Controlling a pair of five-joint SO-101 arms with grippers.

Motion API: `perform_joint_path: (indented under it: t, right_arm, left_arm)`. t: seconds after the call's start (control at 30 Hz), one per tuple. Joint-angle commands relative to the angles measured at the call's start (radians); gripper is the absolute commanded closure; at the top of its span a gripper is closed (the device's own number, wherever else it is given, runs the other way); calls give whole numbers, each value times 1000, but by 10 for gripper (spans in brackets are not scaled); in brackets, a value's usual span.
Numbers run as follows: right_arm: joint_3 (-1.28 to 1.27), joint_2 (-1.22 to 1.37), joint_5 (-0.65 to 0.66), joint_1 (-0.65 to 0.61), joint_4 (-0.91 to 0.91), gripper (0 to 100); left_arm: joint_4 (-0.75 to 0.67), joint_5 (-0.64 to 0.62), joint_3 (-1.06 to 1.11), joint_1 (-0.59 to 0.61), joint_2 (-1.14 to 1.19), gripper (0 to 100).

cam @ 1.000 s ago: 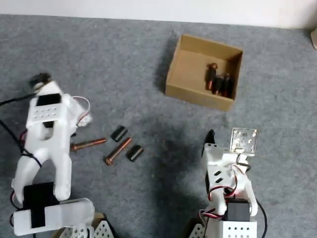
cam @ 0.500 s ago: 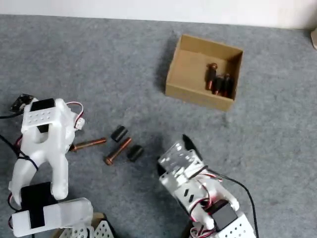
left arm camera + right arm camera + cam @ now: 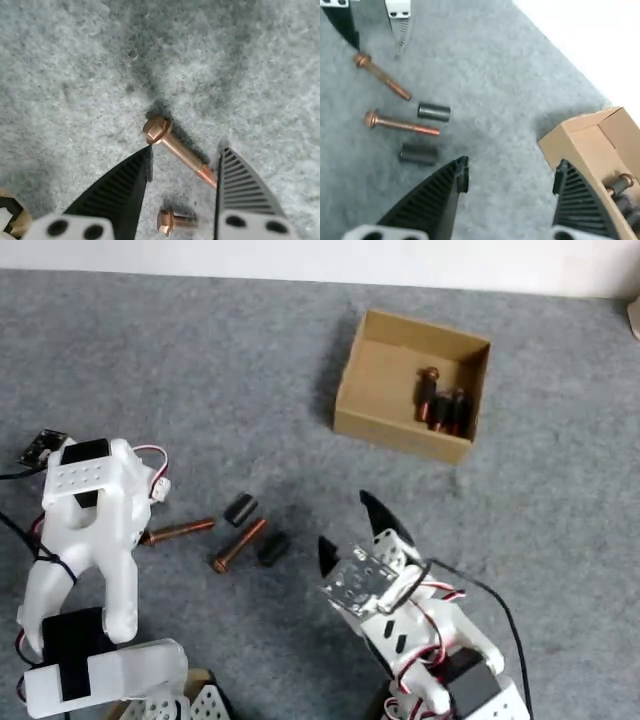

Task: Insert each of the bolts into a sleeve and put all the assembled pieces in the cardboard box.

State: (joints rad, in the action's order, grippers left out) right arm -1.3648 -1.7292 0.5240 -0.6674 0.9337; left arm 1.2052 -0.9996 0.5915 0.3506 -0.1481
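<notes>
Your left gripper (image 3: 185,148) stood open wide over one copper bolt (image 3: 176,148). Your right gripper (image 3: 343,523) gaped wide beside a black sleeve (image 3: 272,548). Assembled pieces (image 3: 440,402) lay inside the cardboard box (image 3: 400,436).

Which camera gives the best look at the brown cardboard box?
The high view: the whole open brown cardboard box shows from above, with assembled pieces inside. The right wrist view catches one corner; the left wrist view faces copper bolts.

high camera overhead, looking down on whole table (image 3: 200,360). left wrist camera close above bolt (image 3: 175,147), facing down. right wrist camera farther, slanted; shares bolt, cardboard box (image 3: 590,145).
</notes>
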Motion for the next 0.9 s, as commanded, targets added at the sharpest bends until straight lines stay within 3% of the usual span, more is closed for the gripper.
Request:
perform_joint_path:
  t: [0.0,0.37,0.57,0.87]
  right_arm:
    - [119,208,60,10,-2,753]
    - [441,865,137,-193,-4,753]
    - [464,1104,187,-209,-107,753]
    - [588,1403,276,-211,-183,753]
  left_arm:
    - [6,-6,2,15,-33,796]
    - [6,-5,2,18,-33,796]
    - [6,-5,-2,87,-33,796]
    - [6,63,-1,96,-33,796]
